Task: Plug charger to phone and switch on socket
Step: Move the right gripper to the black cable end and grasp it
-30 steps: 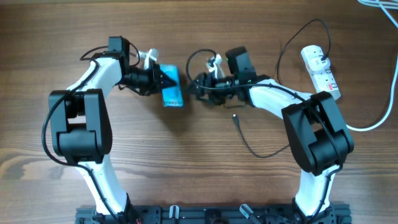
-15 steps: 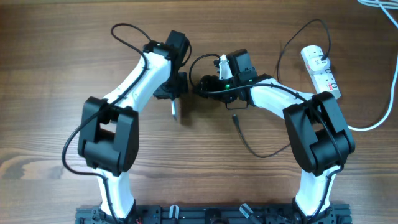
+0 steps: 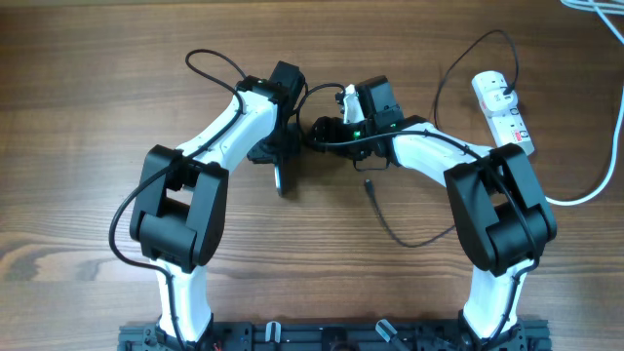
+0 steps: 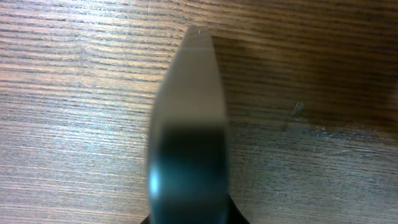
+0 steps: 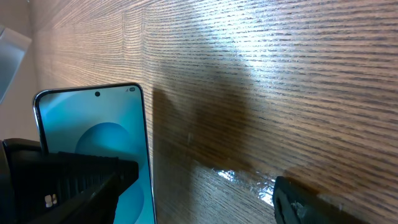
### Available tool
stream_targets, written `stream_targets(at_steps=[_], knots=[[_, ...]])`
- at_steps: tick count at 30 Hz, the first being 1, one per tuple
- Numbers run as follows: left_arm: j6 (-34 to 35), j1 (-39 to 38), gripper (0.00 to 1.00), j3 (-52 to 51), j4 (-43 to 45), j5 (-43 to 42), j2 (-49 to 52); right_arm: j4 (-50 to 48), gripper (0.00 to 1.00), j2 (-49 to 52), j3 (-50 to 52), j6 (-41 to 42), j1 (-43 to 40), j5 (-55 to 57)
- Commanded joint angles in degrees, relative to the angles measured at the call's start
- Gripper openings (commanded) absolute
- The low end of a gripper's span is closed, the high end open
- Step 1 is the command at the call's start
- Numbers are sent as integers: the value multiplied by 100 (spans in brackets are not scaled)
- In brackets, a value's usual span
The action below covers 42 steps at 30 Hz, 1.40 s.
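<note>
Left gripper (image 3: 278, 159) is clamping the teal-screened rectangular smartphone (image 5: 93, 137) on edge at the centre of the wood-grain bench (image 3: 78, 78). Right gripper (image 3: 319, 134) is hanging just beside it, fingers apart and empty. Thin black charger cable (image 3: 409, 244) is lying loose under the right arm. Risks: smartphone pivoting in that narrow pinch; arm snagging the cable and tugging its plug at the white oblong power strip (image 3: 504, 112).

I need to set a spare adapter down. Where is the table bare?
Free: brown wooden table left of the left arm, and the front strip between both arms. Crowded: centre, around the teal-screened phone and thin black cable; right rear, by the white power strip.
</note>
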<state>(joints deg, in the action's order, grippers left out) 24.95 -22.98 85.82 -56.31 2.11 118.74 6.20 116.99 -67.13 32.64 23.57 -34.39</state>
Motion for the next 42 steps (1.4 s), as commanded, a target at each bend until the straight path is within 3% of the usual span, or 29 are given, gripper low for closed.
stream_targets(at_steps=[1,5,8,12,14,15,17,20,23,24,28,31,37,40,42], knots=[[105,0,13,-44,37,98,37,94,81,87,50,-118,-2,490],[105,0,17,-44,-2,96,37,96,80,87,50,-118,-2,490],[105,0,5,-44,-4,96,37,96,80,87,50,-118,-2,490],[98,133,4,-42,20,-197,17,96,80,87,50,-120,-2,490],[-109,413,4,-42,122,-1137,9,94,81,87,50,-118,-2,490],[-407,695,4,-42,205,-2109,9,94,82,87,50,-118,-2,492],[-826,1147,4,-42,348,-3545,9,59,100,87,50,-118,-2,490],[-1615,1869,4,-44,758,-5796,11,42,100,87,50,-114,-2,485],[-3250,2212,4,-55,927,-7215,11,28,100,87,50,-118,-2,442],[-3460,2251,4,-79,916,-7519,11,31,100,87,50,-116,-2,444],[-3696,2339,4,-529,1200,-7556,11,57,100,87,50,-212,-2,446],[-3093,2505,4,-848,1904,-7582,13,463,84,-210,-46,-297,-22,492],[-2024,2524,4,-863,2168,-7565,13,4153,84,-1644,-839,-1897,-57,2035],[-1364,2343,4,-874,2347,-7001,13,5204,82,-1648,-769,-1910,-55,2363],[-1075,2151,4,-874,2470,-6686,13,5206,79,-1622,-352,-1895,-55,2463]])
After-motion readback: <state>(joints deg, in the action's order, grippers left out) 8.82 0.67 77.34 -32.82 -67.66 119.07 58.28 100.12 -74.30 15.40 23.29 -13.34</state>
